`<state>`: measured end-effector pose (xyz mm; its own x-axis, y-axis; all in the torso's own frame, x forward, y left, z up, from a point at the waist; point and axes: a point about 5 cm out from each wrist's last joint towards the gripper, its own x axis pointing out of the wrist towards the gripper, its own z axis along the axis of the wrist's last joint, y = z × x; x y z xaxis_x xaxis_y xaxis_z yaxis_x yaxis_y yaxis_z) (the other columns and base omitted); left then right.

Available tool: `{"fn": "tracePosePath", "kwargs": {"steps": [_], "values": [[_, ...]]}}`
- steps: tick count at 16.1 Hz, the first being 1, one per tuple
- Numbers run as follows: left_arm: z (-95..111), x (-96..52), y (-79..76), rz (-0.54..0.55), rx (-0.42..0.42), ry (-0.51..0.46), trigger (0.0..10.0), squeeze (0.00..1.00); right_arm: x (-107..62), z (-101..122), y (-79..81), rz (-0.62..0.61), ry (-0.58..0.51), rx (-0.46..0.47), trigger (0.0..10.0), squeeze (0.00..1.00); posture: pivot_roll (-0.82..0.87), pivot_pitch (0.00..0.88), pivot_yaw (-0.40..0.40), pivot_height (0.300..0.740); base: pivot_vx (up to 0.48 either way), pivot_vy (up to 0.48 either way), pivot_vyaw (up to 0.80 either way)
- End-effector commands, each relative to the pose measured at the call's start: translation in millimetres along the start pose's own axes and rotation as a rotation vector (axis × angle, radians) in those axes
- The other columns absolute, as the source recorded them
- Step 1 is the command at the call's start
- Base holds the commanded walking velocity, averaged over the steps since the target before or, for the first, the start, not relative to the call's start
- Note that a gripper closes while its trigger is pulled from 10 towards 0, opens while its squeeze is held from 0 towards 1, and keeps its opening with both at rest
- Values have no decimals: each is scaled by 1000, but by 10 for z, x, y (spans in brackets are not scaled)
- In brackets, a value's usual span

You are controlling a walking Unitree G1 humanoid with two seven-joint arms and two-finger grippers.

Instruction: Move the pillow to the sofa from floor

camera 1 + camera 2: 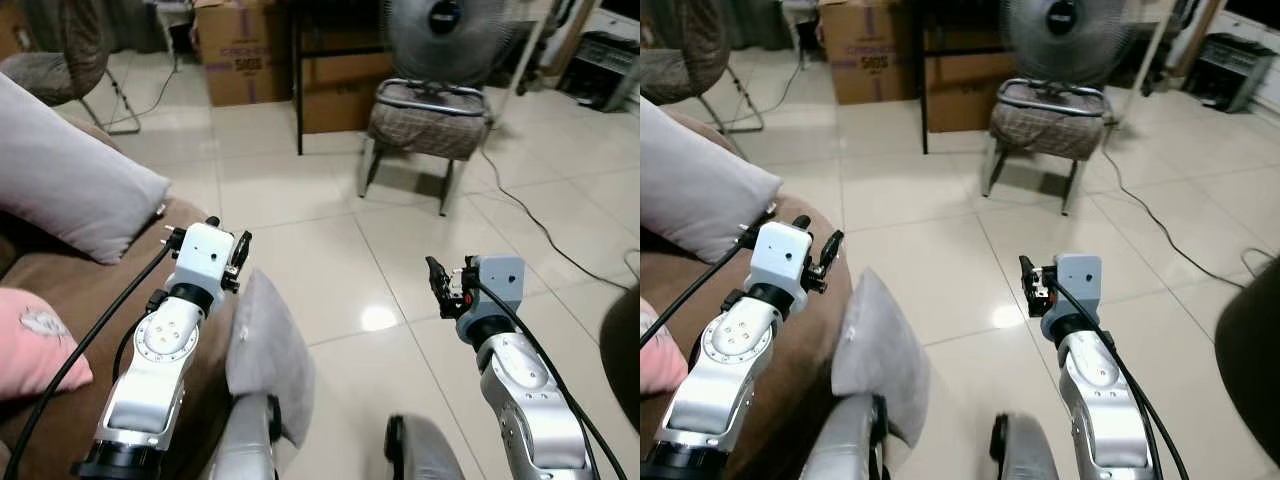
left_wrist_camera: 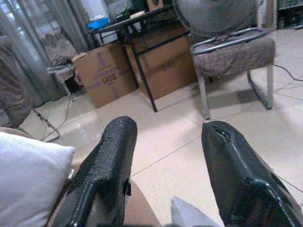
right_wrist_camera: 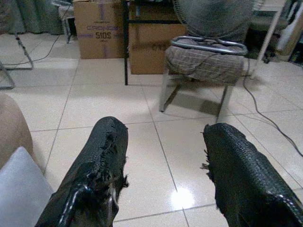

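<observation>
A grey pillow stands on edge against the side of the brown sofa, low between my two arms; its bottom is hidden by my body. My left gripper is raised just above its top edge, over the sofa's arm, open with nothing between its fingers. My right gripper hovers over the tiled floor to the right of the pillow, also open and holding nothing; a grey pillow corner shows off to the left of its fingers. A pale pillow and a pink pillow lie on the sofa.
A padded metal chair with a fan on its seat is ahead. Cardboard boxes and a black table leg stand at the back. A cable runs across the tiles at right. A dark object sits at the right edge.
</observation>
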<state>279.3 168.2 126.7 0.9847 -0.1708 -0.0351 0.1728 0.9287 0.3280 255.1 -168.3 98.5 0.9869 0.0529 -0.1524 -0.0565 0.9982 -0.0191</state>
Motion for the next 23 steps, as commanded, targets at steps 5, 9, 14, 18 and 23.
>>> {"fn": "tracePosePath", "kwargs": {"steps": [5,9,14,18,23], "values": [[11,13,-30,-16,0,-13,10000,59,-9,9,-14,-5,6,-6,10000,0,5,0,6,526,0,0,0],[5,16,-30,-24,6,-15,10000,75,-4,18,-9,-7,-2,-10,10000,0,6,0,6,526,122,0,0],[4,24,-29,-24,1,-16,10000,75,0,29,-6,4,-7,-20,10000,0,3,0,9,526,320,0,-320],[-13,11,-21,-17,1,-11,10000,71,-2,21,5,17,-2,-33,10000,0,1,0,7,526,315,0,0],[-70,-22,15,15,9,18,10000,55,-10,-1,46,56,9,-62,10000,0,3,0,0,526,54,0,480]]}}
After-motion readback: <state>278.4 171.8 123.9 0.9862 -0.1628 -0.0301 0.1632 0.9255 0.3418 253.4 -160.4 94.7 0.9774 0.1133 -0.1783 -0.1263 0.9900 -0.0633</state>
